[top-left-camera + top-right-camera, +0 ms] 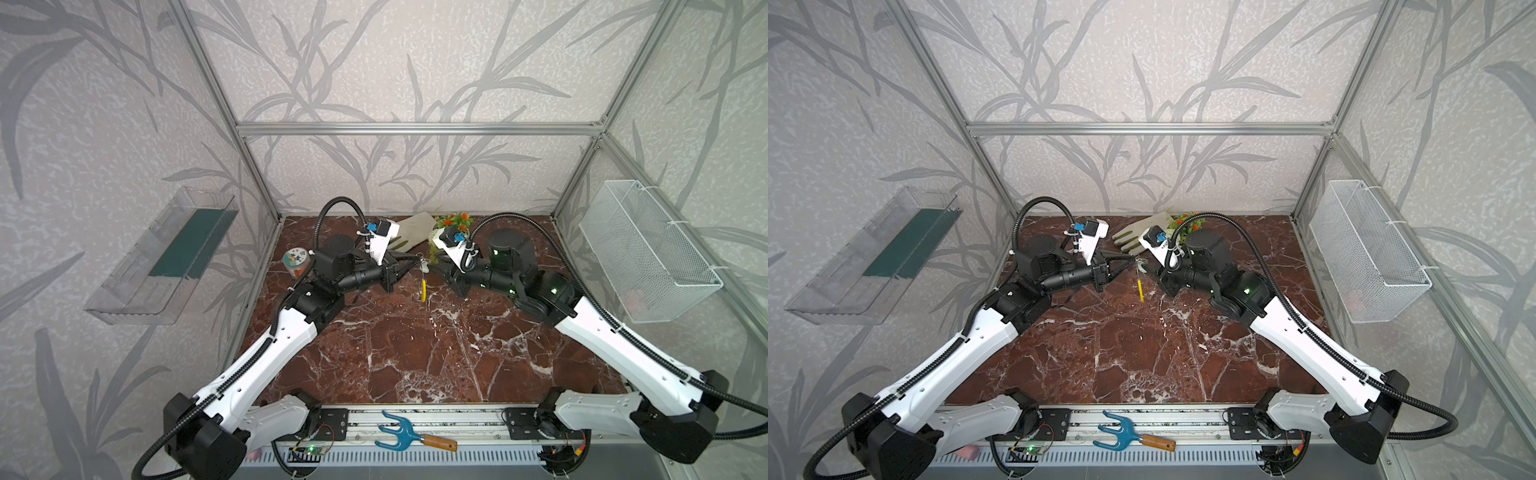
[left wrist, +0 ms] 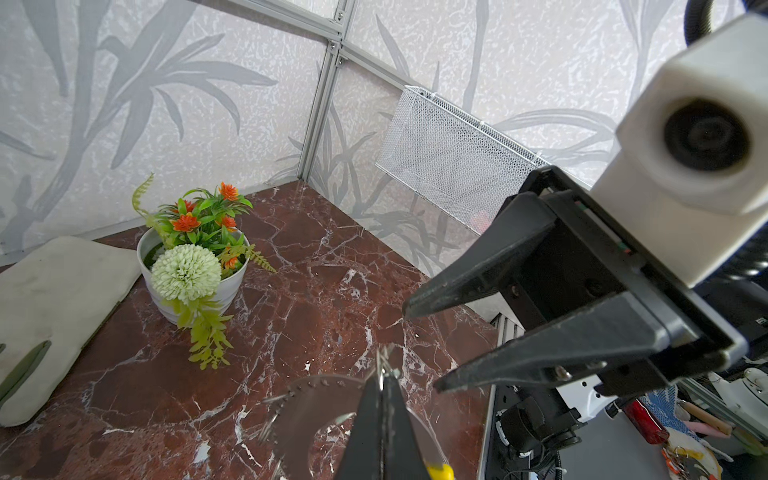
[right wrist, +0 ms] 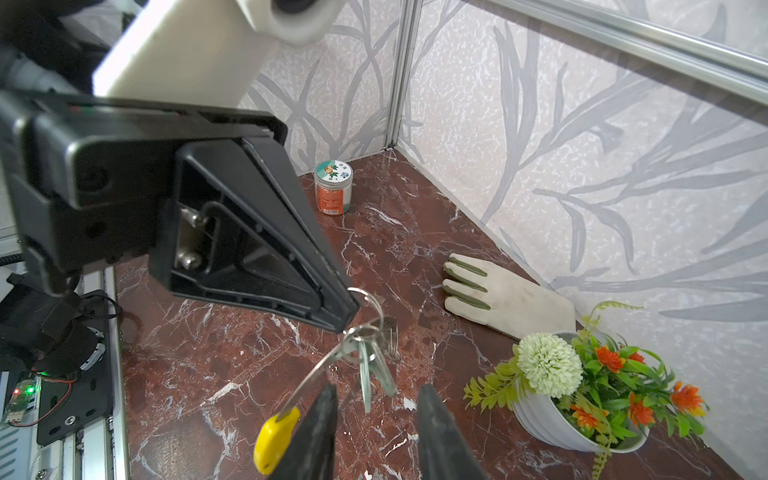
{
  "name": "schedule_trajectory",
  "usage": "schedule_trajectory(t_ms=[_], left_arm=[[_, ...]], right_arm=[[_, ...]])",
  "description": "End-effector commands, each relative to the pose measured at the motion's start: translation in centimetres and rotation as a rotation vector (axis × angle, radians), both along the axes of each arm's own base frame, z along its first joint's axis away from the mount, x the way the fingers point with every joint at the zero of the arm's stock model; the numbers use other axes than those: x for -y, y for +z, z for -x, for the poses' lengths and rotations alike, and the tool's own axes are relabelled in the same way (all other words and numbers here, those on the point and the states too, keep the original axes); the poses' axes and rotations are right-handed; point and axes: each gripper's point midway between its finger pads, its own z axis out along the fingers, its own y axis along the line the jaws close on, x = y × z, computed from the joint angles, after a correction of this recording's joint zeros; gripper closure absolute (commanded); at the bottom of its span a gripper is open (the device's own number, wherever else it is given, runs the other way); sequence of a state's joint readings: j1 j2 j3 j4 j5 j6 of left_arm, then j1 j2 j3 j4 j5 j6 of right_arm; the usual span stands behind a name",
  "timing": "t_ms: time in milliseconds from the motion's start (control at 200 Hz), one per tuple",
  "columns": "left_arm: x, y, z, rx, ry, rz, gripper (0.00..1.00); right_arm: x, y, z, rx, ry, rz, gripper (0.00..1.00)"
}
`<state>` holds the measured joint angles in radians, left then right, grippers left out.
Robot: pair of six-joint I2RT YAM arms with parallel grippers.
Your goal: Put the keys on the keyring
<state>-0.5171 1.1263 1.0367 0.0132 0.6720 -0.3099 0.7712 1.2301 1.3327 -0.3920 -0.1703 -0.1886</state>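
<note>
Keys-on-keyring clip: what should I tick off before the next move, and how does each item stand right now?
1. Left gripper shut on the keyring: ok.
2. Right gripper open: ok.
3. Keys hanging above the marble table, just ahead of the right gripper: ok.
4. Keys fully threaded onto the keyring: cannot tell.
5. Flower pot and glove apart from both grippers: ok.
</note>
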Motion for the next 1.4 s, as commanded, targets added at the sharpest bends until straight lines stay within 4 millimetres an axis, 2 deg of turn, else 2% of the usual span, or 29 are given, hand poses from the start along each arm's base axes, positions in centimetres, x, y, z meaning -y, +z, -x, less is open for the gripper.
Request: schedule_trajectory(t_ms=[0, 280, 380, 515, 665, 930, 1090, 1125, 1195, 1395], left_arm=[[-0.1, 1.9, 0.9, 0.056, -0.014, 0.041, 1.0], [-0.1, 2.3, 1.2, 0.058, -0.026, 0.048, 1.0], [0.1, 2.4, 1.3, 0.054, -0.035, 0.051, 1.0], [0.0, 2.5, 1.2, 0.057, -0.028, 0.053, 1.0], [0.0, 3.1, 1.2, 0.063, -0.026, 0.064, 1.0], [0.1, 3.7, 1.2, 0.074, -0.027, 0.077, 1.0], [0.1, 3.6, 1.1, 0.071, -0.025, 0.078, 1.0], [0.1, 3.5, 1.1, 0.068, -0.026, 0.077, 1.0], [0.1, 3.3, 1.0, 0.064, -0.022, 0.075, 1.0], [0.1, 3.1, 0.9, 0.059, -0.019, 0.069, 1.0]], right_arm=[[-0.6, 0.6, -0.2, 0.017, 0.025, -0.001, 0.67], [-1.5, -0.8, -0.3, -0.027, 0.052, 0.015, 0.68], [-1.5, -0.9, -0.3, -0.023, 0.056, 0.016, 0.78], [-1.6, -1.1, 0.0, -0.022, 0.074, 0.017, 0.95], [-1.7, -2.2, 0.6, -0.049, 0.103, 0.032, 1.0], [-2.2, -3.9, 1.7, -0.118, 0.161, 0.054, 0.99], [-2.1, -4.2, 1.7, -0.127, 0.157, 0.057, 0.9], [-2.0, -4.0, 1.5, -0.124, 0.141, 0.052, 0.85], [-1.5, -3.7, 1.1, -0.118, 0.098, 0.037, 0.81], [0.2, -1.4, 0.2, -0.156, 0.047, -0.14, 0.77]])
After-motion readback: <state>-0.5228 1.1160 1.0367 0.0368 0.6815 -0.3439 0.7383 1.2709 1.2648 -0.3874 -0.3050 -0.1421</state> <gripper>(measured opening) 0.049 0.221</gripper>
